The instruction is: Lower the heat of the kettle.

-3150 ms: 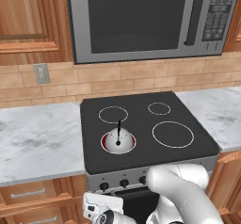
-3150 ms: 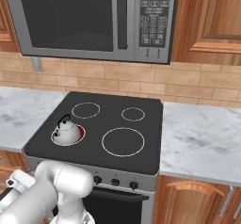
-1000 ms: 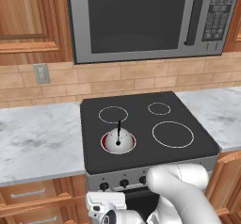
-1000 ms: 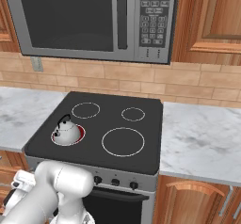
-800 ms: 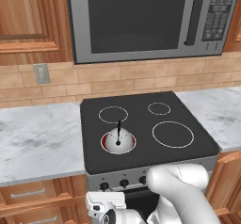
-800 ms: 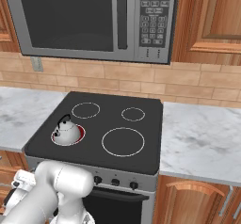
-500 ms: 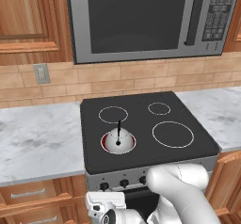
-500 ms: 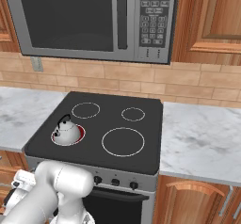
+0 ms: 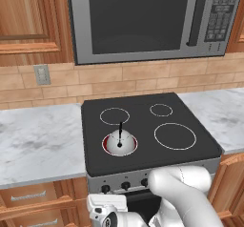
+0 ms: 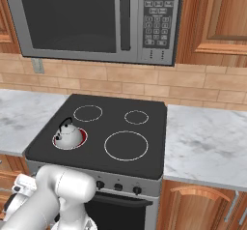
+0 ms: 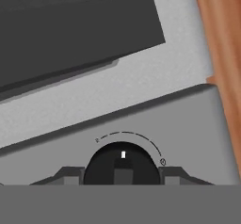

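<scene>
The small white-grey kettle sits on the stove's front-left burner, inside a glowing red ring, with its thin black handle upright. My arm reaches down in front of the stove, and its white hand is low at the left end of the control panel. In the hand view a round black knob with a white mark sits between the two dark fingertips. My gripper is shut on the knob, one finger against each side.
The black cooktop has three unlit burners outlined in white. Further knobs line the grey front panel. Marble counters flank the stove, with wooden drawers below and a microwave above.
Since three seconds ago the hand has edged slightly right at the panel. Over the last second nothing has visibly moved, and the kettle has stayed put.
</scene>
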